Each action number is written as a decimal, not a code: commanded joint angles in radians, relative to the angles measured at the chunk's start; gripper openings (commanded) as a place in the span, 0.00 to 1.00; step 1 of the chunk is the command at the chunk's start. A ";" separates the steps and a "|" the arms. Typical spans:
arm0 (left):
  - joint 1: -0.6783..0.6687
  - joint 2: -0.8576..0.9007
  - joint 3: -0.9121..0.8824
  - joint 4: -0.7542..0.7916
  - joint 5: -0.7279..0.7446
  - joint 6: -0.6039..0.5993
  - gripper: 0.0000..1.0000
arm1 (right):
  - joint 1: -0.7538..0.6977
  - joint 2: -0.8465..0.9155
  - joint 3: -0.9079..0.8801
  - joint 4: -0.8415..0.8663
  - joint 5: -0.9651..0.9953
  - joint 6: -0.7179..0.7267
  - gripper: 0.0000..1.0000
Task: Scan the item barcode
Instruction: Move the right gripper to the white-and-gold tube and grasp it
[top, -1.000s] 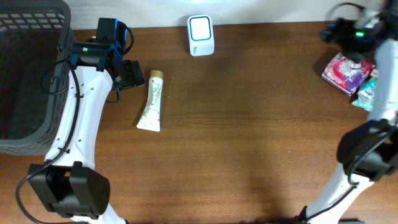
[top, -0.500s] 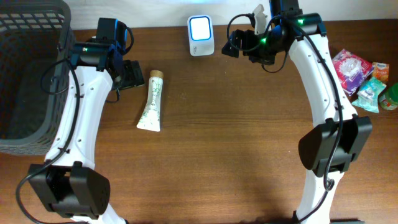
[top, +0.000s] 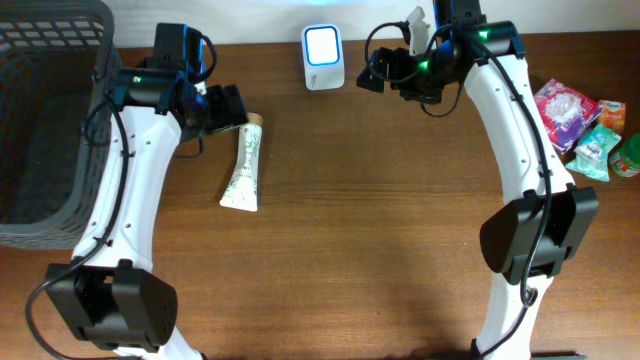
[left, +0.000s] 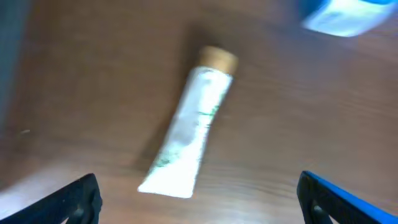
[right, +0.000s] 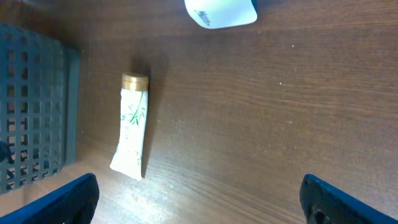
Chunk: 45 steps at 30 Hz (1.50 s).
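high above the tube (top: 245, 165) — left end effector (top: 228, 108), jaws wide apart

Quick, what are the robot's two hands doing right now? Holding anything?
Left hand: open, holding nothing; the tube lies untouched on the table.
Right hand: open, holding nothing.

The wide middle and bottom of the brown table (top: 380, 230) is bare wood, so a gripper could pass there with nothing in the way. At the upper left the gray basket (top: 50, 120) blocks the way, and the left arm (top: 138, 170) leans between it and the tube (top: 245, 165). At the top middle stands the scanner (top: 323, 57) with the right arm (top: 505, 110) near it, and small packs (top: 575, 120) crowd the right edge.
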 joint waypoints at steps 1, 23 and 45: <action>-0.043 -0.007 0.002 0.054 0.226 0.236 0.99 | -0.001 0.007 -0.010 0.001 0.003 0.002 0.99; -0.098 0.492 0.002 0.129 0.108 0.238 0.19 | -0.001 0.007 -0.010 0.001 0.003 0.002 0.99; -0.095 0.511 0.468 -0.307 -0.124 0.020 0.99 | -0.001 0.007 -0.010 0.001 0.003 0.002 0.99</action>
